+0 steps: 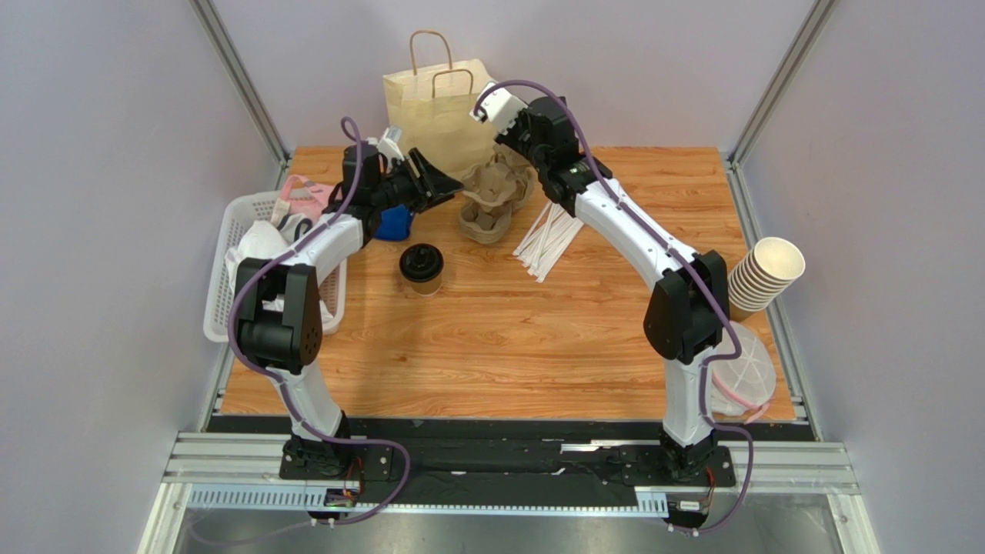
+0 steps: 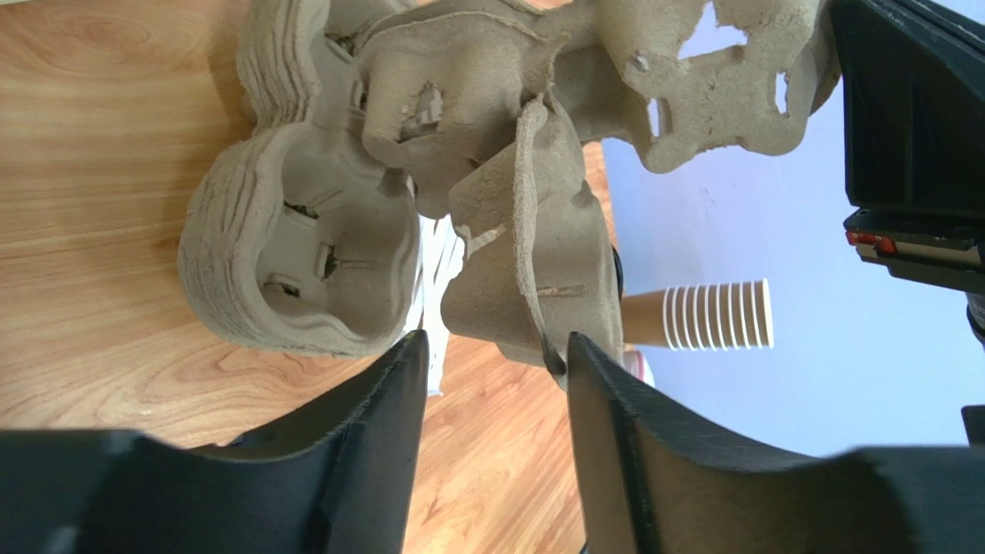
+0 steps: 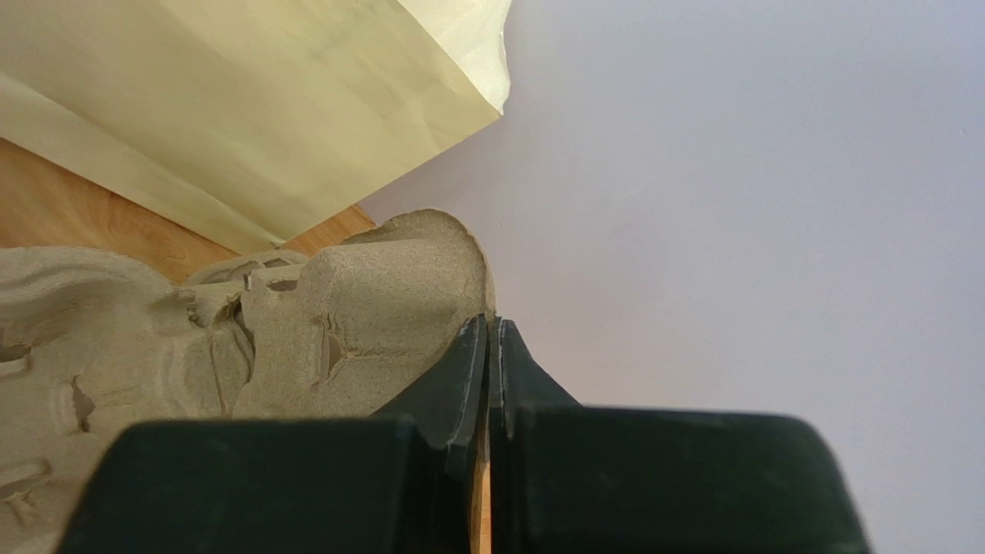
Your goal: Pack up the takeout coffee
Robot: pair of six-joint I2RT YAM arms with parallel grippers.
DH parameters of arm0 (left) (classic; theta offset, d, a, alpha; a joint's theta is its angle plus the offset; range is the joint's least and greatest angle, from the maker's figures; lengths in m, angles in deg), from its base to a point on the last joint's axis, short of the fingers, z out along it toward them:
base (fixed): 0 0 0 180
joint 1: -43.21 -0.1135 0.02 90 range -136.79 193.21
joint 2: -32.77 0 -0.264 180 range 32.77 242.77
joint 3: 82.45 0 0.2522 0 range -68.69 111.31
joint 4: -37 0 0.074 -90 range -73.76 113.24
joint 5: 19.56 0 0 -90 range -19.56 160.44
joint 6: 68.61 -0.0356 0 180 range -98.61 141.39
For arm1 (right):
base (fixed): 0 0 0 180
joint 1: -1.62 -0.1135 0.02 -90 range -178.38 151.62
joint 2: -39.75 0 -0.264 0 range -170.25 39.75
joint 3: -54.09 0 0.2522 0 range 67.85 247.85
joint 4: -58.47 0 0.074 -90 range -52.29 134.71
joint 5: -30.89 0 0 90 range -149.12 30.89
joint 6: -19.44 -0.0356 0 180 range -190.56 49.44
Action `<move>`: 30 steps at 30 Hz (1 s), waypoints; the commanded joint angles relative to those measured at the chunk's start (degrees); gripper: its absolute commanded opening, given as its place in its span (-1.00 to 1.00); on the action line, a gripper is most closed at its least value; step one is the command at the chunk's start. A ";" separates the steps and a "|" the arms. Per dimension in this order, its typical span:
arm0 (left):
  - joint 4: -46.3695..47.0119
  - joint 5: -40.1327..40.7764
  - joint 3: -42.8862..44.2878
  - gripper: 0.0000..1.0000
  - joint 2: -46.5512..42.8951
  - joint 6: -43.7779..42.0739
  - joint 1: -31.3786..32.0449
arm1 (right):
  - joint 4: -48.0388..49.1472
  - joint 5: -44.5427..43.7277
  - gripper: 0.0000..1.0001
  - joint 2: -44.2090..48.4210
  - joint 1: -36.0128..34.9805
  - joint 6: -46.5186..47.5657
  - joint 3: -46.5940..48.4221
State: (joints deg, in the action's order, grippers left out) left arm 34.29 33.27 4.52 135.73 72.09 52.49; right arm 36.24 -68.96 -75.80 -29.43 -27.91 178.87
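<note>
By my reading the packing has barely begun. The takeout coffee (image 1: 421, 267), lid on, stands upright on the surface (image 1: 555, 346). It sits behind my left pincer (image 1: 445, 185), back toward that arm's base, apart from it and touched by nothing. It is in no carrier and not in the paper bag (image 1: 437, 110), which stands upright just beyond both pincers at the far edge of the surface. The step I am on is getting one cup carrier (image 2: 520, 242) free of the stack of carriers (image 2: 295, 248). My right pincer (image 3: 488, 329) is closed tight, and its wrist view shows the tips meeting on that carrier's thin rim. In the left wrist view the carrier hangs tilted above the stack, so I judge it is held there. My left pincer has its fingers parted at a middling width, with a hanging pocket of the carrier right at its tips, and it grips nothing as far as I can see. I cannot tell whether the lifted carrier is fully clear of the ones beneath it. What is left, as I judge it, is nearly everything: set the carrier down, seat the coffee in it, and get the lot into the bag.
</note>
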 commanded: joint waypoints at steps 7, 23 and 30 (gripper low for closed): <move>0.65 -5.99 1.06 0.23 -8.73 -1.13 -2.24 | -0.23 4.66 -1.00 5.33 -1.47 -3.10 -2.65; -20.80 -3.70 15.03 0.68 -8.13 -9.30 -2.43 | -5.76 14.59 -1.00 13.59 -2.96 -3.63 -13.46; -22.82 -1.33 17.58 0.67 -4.79 -9.39 0.39 | -9.37 17.22 -1.00 16.14 -4.28 -4.25 -15.75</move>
State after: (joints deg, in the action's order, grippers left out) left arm 14.07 30.12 19.20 128.97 64.04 51.53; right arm 30.29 -54.51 -62.25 -33.01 -30.59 164.10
